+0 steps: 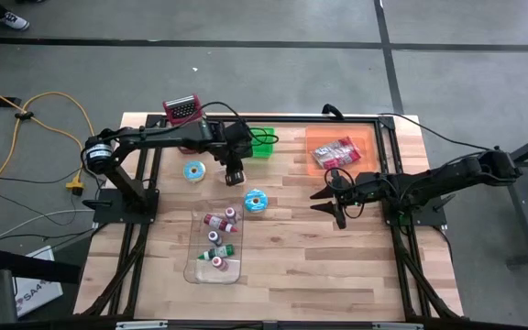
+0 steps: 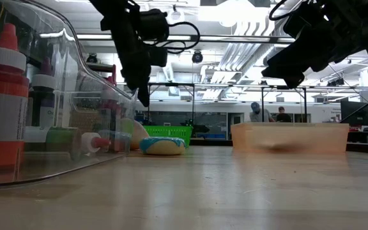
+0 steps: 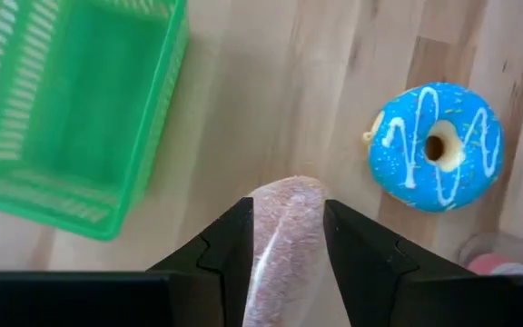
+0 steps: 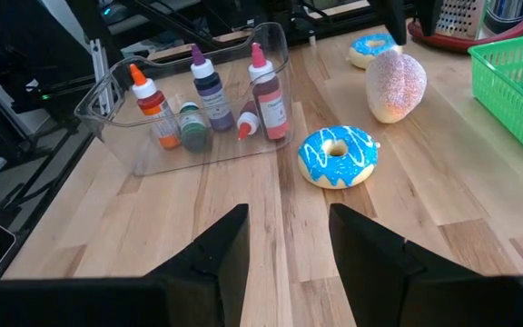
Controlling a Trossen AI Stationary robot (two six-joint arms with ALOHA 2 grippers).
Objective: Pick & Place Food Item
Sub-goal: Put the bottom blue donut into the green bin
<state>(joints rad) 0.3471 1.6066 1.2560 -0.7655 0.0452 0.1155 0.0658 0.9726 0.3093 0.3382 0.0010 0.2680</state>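
Left gripper positioned over pale sugared pastry on table, near green plastic basket; grasp cannot be told. Risk judged: loose grip, pastry slipped against blue-iced doughnut. Right gripper open, idle.

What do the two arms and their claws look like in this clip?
Both arms are matte black, jointed, on black frame mounts. The left claw and right claw each have two flat, angular black fingers. Black cables loop over the left wrist. A white band with markings is visible on the left arm.
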